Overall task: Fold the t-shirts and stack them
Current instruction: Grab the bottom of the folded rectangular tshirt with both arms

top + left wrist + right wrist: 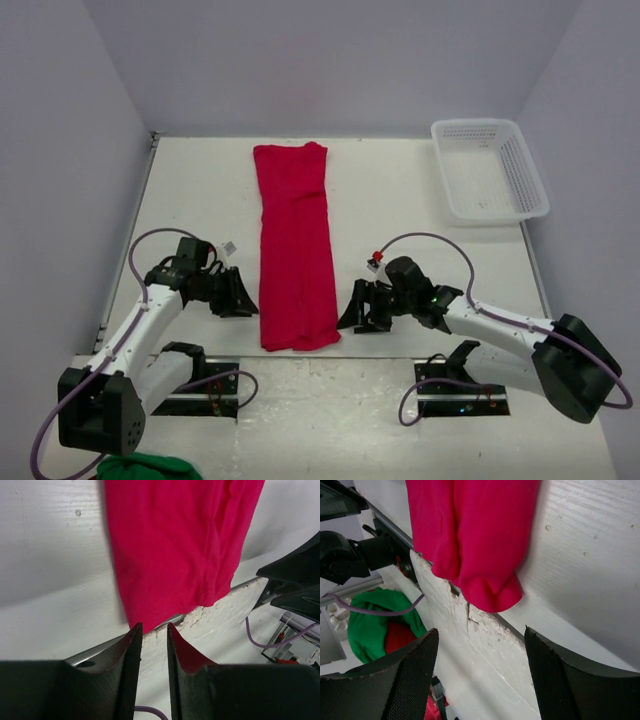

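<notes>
Seen from above, the t-shirt [295, 250] lies as one long red strip down the middle of the table [190, 200], its near end at the front edge. A white basket [478, 124] sits in the far right corner. The left gripper [243, 303] is just beside that end; its wrist view shows a narrow, empty gap between the fingers. The right gripper [352, 312], opposite, stands partly open and empty. Only its wrist view shows red cloth [397, 637] in the green heap [367, 615] below the edge
</notes>
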Controlling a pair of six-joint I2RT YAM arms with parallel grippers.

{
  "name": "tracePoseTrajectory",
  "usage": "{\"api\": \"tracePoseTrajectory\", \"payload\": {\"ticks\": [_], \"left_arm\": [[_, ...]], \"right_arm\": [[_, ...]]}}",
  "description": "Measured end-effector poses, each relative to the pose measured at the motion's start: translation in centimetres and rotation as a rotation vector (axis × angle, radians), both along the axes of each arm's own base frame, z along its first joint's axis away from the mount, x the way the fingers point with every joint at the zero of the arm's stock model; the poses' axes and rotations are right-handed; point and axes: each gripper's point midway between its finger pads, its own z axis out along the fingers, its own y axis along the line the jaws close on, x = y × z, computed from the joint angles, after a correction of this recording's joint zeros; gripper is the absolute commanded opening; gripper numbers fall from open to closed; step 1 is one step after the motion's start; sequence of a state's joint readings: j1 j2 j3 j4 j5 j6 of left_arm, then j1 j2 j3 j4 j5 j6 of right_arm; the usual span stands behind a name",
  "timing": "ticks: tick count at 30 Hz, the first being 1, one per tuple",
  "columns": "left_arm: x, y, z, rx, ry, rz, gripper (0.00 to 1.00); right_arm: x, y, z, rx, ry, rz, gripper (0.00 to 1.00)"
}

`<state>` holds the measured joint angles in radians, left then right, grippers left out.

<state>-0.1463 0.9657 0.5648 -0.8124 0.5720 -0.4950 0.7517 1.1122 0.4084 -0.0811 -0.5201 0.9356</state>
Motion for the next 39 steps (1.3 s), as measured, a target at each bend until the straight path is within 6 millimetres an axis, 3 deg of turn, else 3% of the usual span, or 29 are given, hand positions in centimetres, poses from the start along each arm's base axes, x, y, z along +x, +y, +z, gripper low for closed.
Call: {"api": "tracePoseTrajectory", "payload": {"ticks": [13,17,23,34,39], "left_arm": [[-0.3,1.0,-0.8,0.067,0.011,0.022,0.25],[0.3,1.2,-0.4,0.105,-0.019,0.015,0.25],[-0.2,0.4,-0.5,0.122,-0.017,-0.020,0.25],[-0.7,0.1,-2.3,0.185,0.083,-0.067,0.22],[-1.2,0.0,-2.9,0.194,0.101,-0.075,0.24]], "right_arm": [[0.3,0.2,-3.8,-0.060,0.090,-0.038,0.68],[1.6,1.8,-4.0,-0.029,0.085,-0.024,0.66],[1.8,3.0,-3.9,0.019,0.077,-0.005,0.66],[0.4,2.2,-2.5,0.007,0.000,-0.019,0.66],[0.0,2.1,-4.0,-0.005,0.050,-0.029,0.66]]}}
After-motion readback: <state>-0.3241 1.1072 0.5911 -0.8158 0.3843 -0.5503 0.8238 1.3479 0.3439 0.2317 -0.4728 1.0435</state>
